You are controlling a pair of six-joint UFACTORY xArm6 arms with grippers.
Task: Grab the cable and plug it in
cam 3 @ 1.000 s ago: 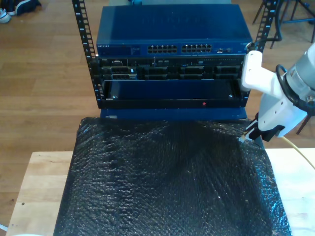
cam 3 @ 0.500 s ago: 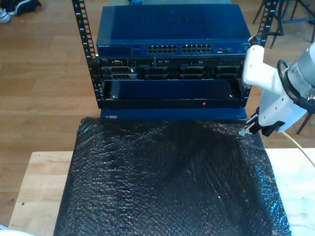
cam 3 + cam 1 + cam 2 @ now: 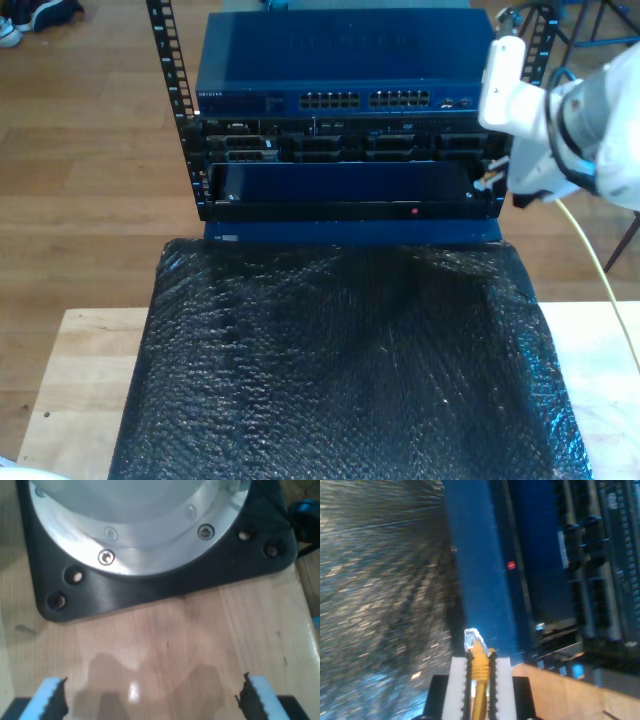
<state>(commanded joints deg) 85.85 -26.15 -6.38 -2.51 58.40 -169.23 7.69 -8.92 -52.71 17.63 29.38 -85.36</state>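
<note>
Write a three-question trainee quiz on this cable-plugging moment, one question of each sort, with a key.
1. True or false: my second gripper is shut on the cable.
2. Multiple choice: in the exterior view, the cable's connector is (A) lying on the black bubble wrap, (B) in the air by the rack's right end, (C) seated in the blue switch's port row.
3. Fill in: my first gripper hangs open over a bare ______ surface, beside a black base plate.

Key: 1 true; 2 B; 3 wooden.
</note>
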